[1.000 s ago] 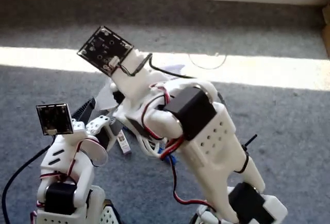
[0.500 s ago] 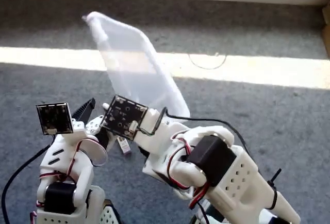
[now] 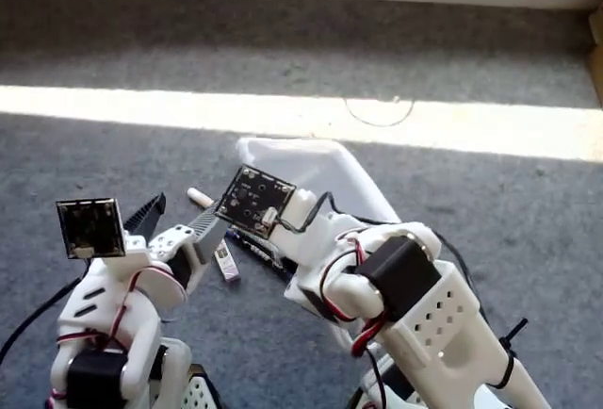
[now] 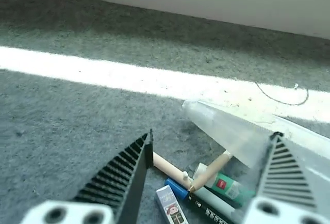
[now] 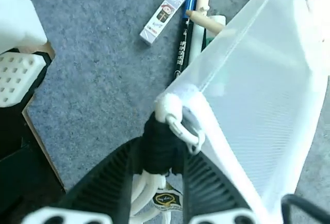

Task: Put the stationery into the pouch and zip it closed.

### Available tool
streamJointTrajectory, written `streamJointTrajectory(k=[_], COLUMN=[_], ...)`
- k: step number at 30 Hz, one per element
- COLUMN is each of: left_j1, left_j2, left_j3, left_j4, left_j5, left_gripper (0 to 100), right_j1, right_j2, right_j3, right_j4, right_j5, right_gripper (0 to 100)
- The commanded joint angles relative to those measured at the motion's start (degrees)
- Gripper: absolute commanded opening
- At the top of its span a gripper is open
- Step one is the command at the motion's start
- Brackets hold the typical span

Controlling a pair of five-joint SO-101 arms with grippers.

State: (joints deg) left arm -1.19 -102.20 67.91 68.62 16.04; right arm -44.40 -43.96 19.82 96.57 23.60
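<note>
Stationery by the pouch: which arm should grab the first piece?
Probably left. The left gripper, open, hangs right by the pens and eraser; the right gripper is shut on the pouch.

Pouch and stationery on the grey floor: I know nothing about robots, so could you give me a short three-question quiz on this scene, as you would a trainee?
1. True or false: the eraser lies inside the pouch.
2. What does the right gripper hold? A) the eraser B) the pouch, by one corner C) nothing
3. Fill in the gap: the left gripper is ___ (open or shut).

Key: 1 false, it lies outside, beside the pouch; 2 B; 3 open.
</note>
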Motion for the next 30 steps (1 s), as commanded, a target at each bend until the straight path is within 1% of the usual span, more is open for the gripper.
streamJointTrajectory(k=[1,3,5,8,11,18,21,24,27,30], left_j1=[-0.04,-0.04,0.04,2.15,5.05,9.27,9.36,9.36,9.36,9.01], left_j2=[0.31,0.66,0.66,0.66,0.31,0.31,0.31,0.31,0.31,0.31], left_j3=[-4.26,-4.26,-4.44,-6.02,-7.96,-8.31,-8.22,-7.96,-5.58,-3.03], left_j4=[2.46,2.64,3.43,5.1,7.65,8.18,8.18,8.09,7.74,5.45], left_j5=[-2.11,-2.02,-1.93,-1.93,-1.85,-1.93,-1.93,-1.93,-2.02,-2.02], left_gripper=[34,38,40,40,41,41,41,41,41,40], right_j1=[2.42,3.03,3.03,2.86,2.86,3.03,3.03,2.68,2.51,1.54], right_j2=[-1.89,-1.89,-1.89,-1.89,-1.89,-1.89,-1.89,-1.89,-1.98,-1.98], right_j3=[-0.13,-0.13,-0.13,-0.13,-0.31,-0.31,-0.4,-0.48,-0.48,-0.22], right_j4=[-4.0,-5.49,-6.9,-8.4,-8.4,-8.4,-8.4,-8.4,-8.04,-7.87], right_j5=[0.18,0.09,-2.02,-4.04,-4.22,-4.31,-4.31,-5.98,-6.15,-6.15], right_gripper=[0.5,0.5,0.5,0.5,0.5,0.5,0.5,0.5,0.5,0.5])
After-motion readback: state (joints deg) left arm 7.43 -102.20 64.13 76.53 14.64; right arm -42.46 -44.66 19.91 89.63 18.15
